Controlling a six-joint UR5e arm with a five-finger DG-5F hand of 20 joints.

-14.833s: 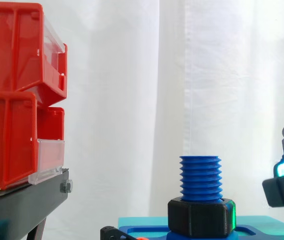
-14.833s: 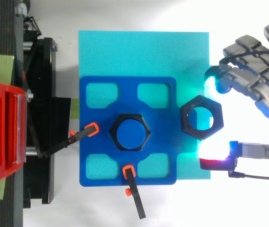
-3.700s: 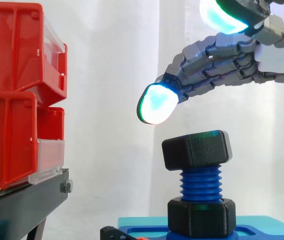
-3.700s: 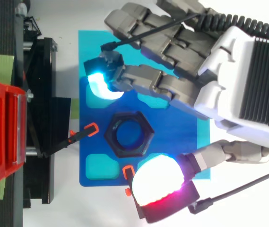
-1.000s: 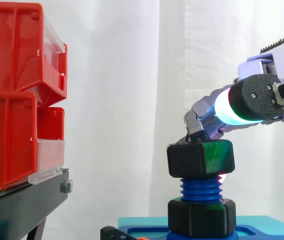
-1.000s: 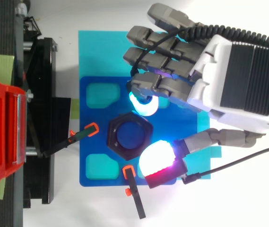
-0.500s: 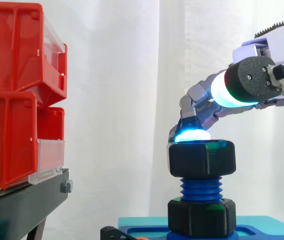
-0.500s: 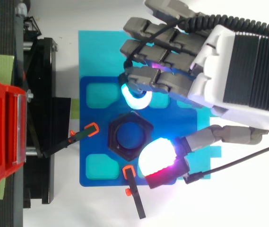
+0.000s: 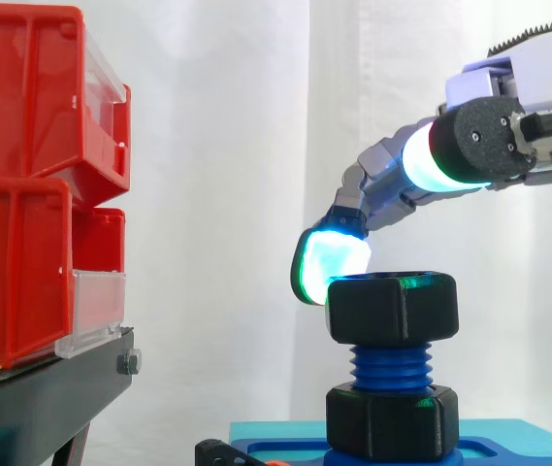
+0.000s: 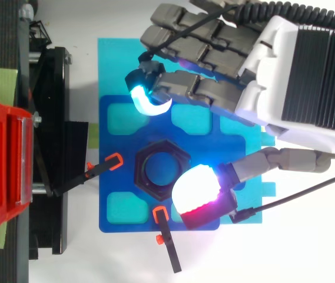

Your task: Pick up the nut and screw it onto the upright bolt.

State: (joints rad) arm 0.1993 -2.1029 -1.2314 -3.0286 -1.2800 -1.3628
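Observation:
A black hex nut [image 9: 392, 307] sits threaded on the top of the upright blue bolt [image 9: 390, 366], above a second black nut [image 9: 390, 421] at the bolt's foot. From above, the upper nut [image 10: 144, 171] rings the bolt's blue end. My hand [image 10: 285, 88] hovers over it from the right, open. Its fingers [image 10: 179, 82] stretch out beyond the nut, with a cyan fingertip [image 9: 327, 262] behind the nut's upper left corner, apart from it. The thumb's white-red pad [image 10: 196, 191] stands beside the nut's near right edge.
The bolt stands in a blue plate [image 10: 111, 138] on a cyan mat [image 10: 120, 65]. Two black clamps with orange tips [image 10: 114, 160] [image 10: 161, 213] hold the plate. Red bins [image 9: 33, 175] on a black stand [image 9: 43, 398] are at the left.
The fingers were curled on the nut's top edge a second ago. They have since straightened and swung away from the nut, and the hand rose slightly. The nut stays on the bolt.

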